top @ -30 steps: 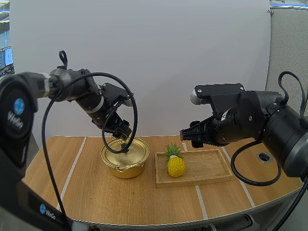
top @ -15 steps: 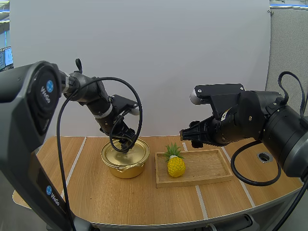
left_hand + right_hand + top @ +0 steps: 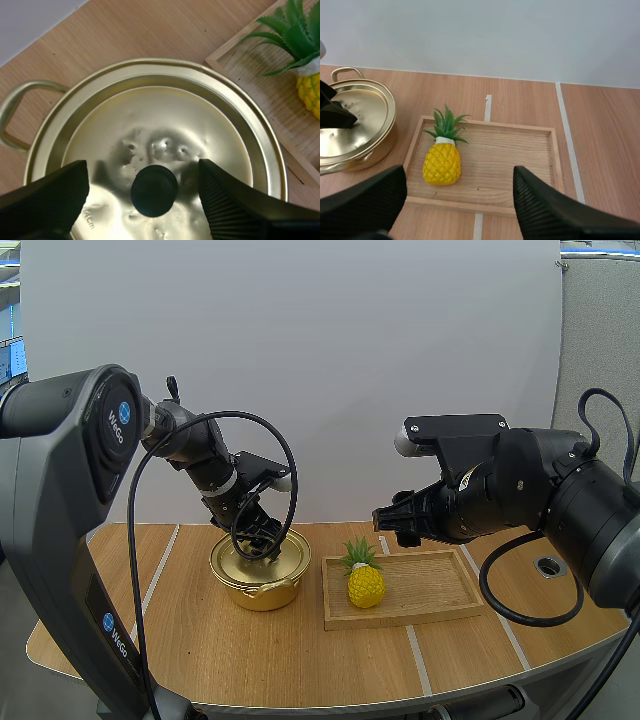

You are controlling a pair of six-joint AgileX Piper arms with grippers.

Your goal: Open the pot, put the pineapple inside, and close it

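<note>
Pineapple (image 3: 365,582), yellow with a green leafy crown, rests in a shallow wooden tray (image 3: 440,585) on the table (image 3: 200,640), at the end of the tray nearest the pot, its crown pointing toward the far edge of the table. Just beside the tray, on our left, sits a round golden pot (image 3: 262,585) with its lid (image 3: 268,558) on. Our left arm reaches down over the pot, and our left fingers (image 3: 258,538) hang close above the lid. Seen from the left wrist, these fingers (image 3: 45,200) stand apart, one on each side of the lid's black knob (image 3: 154,190), with a gap between each ribbed face and the knob. The lid's shiny surface (image 3: 165,120) is dented near the knob, and one looped pot handle (image 3: 12,115) sticks out to the side. Our right arm hovers in the air over the tray's near edge, well above the wood. Our right fingers (image 3: 395,520) are also spread apart and hold nothing; from the right wrist they (image 3: 545,210) frame the tray (image 3: 520,155) and the pineapple (image 3: 442,162) below.
</note>
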